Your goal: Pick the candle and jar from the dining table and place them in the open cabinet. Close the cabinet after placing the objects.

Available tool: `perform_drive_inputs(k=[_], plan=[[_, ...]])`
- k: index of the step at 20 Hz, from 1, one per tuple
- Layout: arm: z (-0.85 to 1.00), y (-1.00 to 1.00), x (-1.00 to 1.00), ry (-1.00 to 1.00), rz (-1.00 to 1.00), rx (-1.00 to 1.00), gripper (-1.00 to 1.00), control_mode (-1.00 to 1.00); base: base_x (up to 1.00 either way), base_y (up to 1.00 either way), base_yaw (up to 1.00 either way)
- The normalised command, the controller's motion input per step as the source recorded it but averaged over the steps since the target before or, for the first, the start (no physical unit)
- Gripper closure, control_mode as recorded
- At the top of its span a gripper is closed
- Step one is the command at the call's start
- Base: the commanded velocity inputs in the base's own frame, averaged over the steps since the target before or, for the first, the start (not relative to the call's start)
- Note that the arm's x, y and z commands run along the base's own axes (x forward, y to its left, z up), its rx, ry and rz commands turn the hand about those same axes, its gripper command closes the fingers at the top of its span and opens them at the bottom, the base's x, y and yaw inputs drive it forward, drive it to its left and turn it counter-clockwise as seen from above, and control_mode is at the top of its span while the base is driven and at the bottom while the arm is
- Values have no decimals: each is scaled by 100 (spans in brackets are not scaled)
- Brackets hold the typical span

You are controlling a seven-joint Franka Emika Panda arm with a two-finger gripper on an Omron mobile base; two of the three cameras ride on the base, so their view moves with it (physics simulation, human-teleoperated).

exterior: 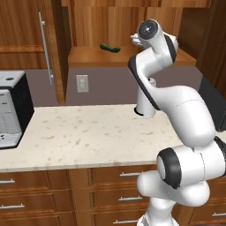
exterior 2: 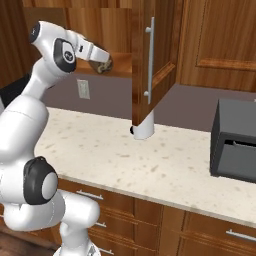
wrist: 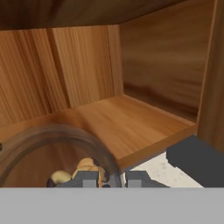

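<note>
My gripper (exterior 2: 103, 61) is raised to the open cabinet (exterior 2: 150, 65) and is shut on the jar (exterior 2: 106, 63), a glass one with cookies in it. In the hand view the jar (wrist: 39, 153) curves round and dark at the lower left, its cookies just left of the finger tips of my gripper (wrist: 111, 179). It hangs at the front edge of the cabinet's wooden shelf (wrist: 131, 127). From the left base view the hand (exterior: 135, 39) peeks out behind the arm's wrist, in front of the shelf (exterior: 88, 57). The candle and the dining table are out of view.
A small green object (exterior: 109, 47) lies on the shelf. The cabinet doors stand open, one left (exterior: 44, 48), one right (exterior 2: 150, 75). Below, a speckled counter (exterior: 79, 132) carries a white paper-towel roll (exterior: 145, 103), a silver-and-black appliance (exterior: 11, 110) and a dark box (exterior 2: 235, 145).
</note>
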Motion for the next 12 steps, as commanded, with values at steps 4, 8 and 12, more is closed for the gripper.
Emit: perform_drive_inputs(k=[4,8,12], plan=[[-23,0,16,0,0,0,100,-100,0,0,0],[-14,0,12,0,0,0,100,-100,0,0,0],[3,-7,2,0,0,0,100,-100,0,0,0]])
